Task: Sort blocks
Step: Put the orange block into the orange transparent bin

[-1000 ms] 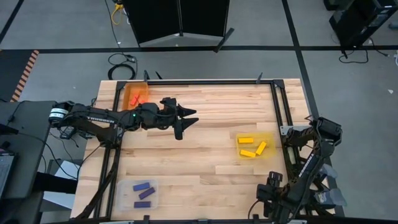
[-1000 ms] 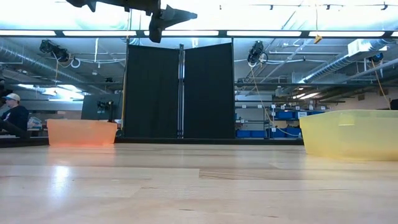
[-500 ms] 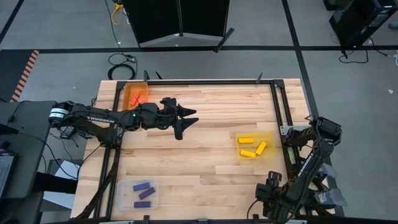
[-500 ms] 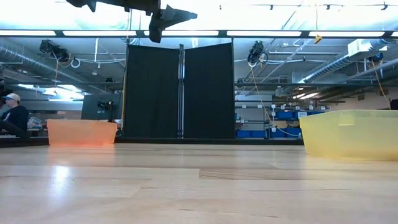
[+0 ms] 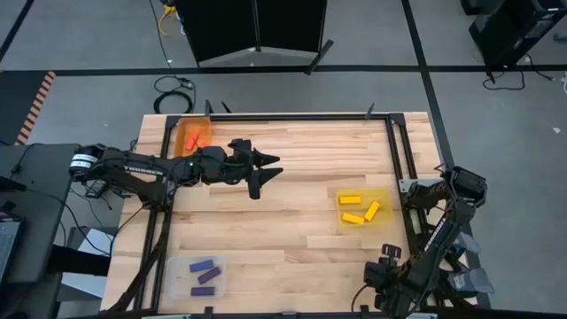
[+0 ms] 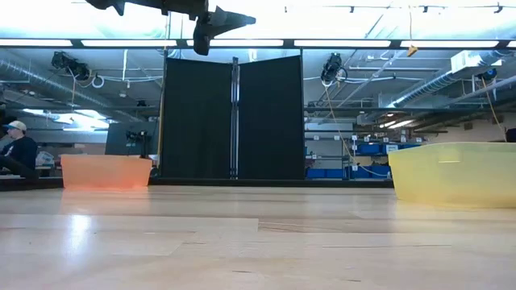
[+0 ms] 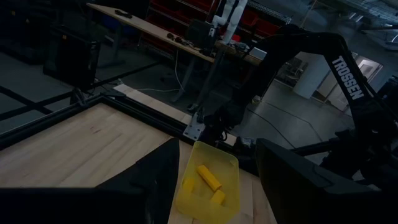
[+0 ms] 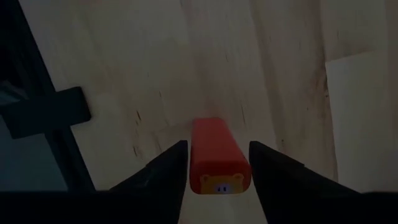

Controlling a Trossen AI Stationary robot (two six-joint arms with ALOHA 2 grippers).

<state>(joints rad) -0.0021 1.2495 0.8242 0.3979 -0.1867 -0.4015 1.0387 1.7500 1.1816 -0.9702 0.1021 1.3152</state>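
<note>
A red block [image 8: 217, 155] sits between the fingers of my right gripper [image 8: 216, 149], which is down by the table's near right corner [image 5: 387, 259] and closing on it. My left gripper [image 5: 265, 174] hangs open high over the table's far left part and touches nothing; it also shows at the top of the low view [image 6: 219, 21]. More red blocks [image 5: 197, 138] lie in the orange tray [image 5: 182, 127]. Three yellow blocks [image 5: 354, 209] lie in the yellow tray [image 5: 383, 197]. Three purple blocks [image 5: 205, 276] lie in the clear tray [image 5: 180, 266]. My right gripper is closing on the red block's two long sides [image 8: 196, 155], one finger beside each. The fingers lie along the block, and its far end [image 8: 211, 124] reaches past the fingertips. The wood of the table shows close behind it.
A black frame rail [image 5: 396, 151] runs round the table's edges and shows beside the red block [image 8: 43, 112]. The middle of the table [image 5: 292, 221] is bare wood. The yellow tray [image 7: 208, 183] shows in the left wrist view. A person [image 6: 16, 149] sits far off in the room.
</note>
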